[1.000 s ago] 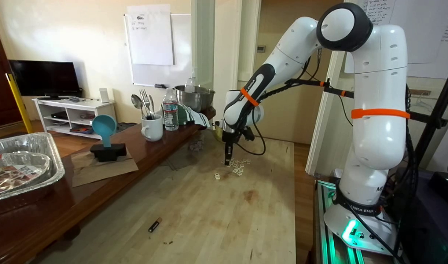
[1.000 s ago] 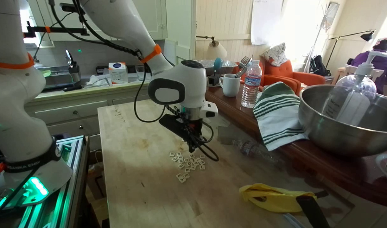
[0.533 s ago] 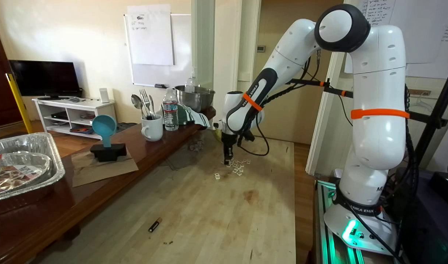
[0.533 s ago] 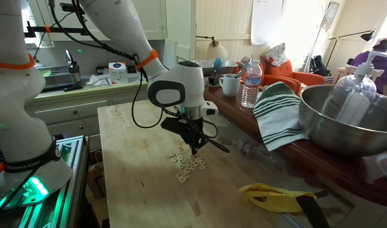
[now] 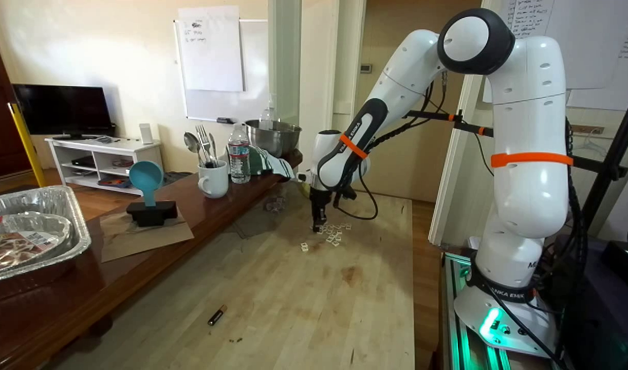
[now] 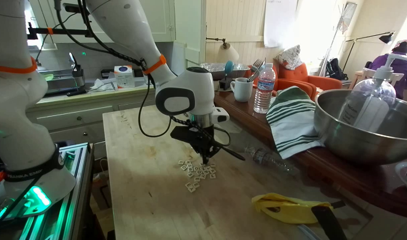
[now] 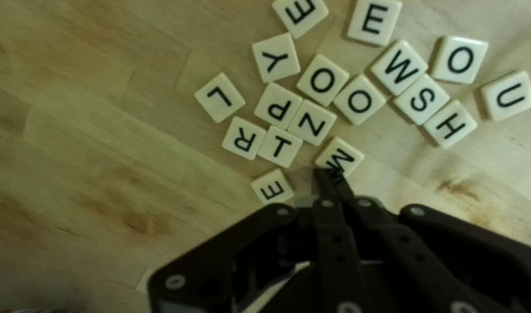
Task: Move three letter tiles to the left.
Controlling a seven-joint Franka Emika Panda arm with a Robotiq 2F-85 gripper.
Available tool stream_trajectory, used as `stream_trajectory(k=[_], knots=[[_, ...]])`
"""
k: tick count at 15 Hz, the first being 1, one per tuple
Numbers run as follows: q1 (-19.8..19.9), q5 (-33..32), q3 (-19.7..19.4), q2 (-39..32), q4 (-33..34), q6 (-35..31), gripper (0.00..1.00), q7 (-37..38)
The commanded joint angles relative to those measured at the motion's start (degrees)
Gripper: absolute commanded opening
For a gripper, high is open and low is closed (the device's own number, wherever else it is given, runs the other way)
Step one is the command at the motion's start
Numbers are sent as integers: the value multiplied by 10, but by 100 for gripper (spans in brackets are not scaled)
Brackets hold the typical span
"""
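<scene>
The letter tiles are small cream squares with black letters. They lie in a loose cluster on the wooden table in both exterior views, where I see many tiles. In the wrist view my gripper (image 7: pixel 328 171) has its fingertips together with nothing between them. They overlap the lower edge of the M tile (image 7: pixel 343 155); I cannot tell if they touch it. The E tile (image 7: pixel 272 187) lies just left of the fingertips, and the T tile (image 7: pixel 280 146) is above it. A pair of tiles (image 5: pixel 304 246) lies apart from the cluster.
A battery (image 5: pixel 217 315) lies on the table (image 5: pixel 314 318). A yellow object (image 6: pixel 290 208) and a clear plastic bottle (image 6: pixel 266 156) lie on the table near the raised brown counter (image 5: pixel 190 246). The counter holds a mug (image 5: pixel 213 179), a water bottle (image 5: pixel 239 154) and a steel bowl (image 6: pixel 356 140).
My gripper has turned and tilted at the wrist and shifted slightly, its tip now a little lower over the cluster's edge. The tiles show no visible movement.
</scene>
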State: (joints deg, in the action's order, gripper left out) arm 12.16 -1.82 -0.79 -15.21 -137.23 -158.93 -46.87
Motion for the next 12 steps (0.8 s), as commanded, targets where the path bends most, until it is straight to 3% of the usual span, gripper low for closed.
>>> stream_trajectory(k=[1, 8, 12], knots=[[3, 2, 6, -14, -3, -19, 0, 0], [-16, -1, 0, -18, 3, -9, 0, 78], [-28, -1, -2, -21, 7, -12, 0, 161]])
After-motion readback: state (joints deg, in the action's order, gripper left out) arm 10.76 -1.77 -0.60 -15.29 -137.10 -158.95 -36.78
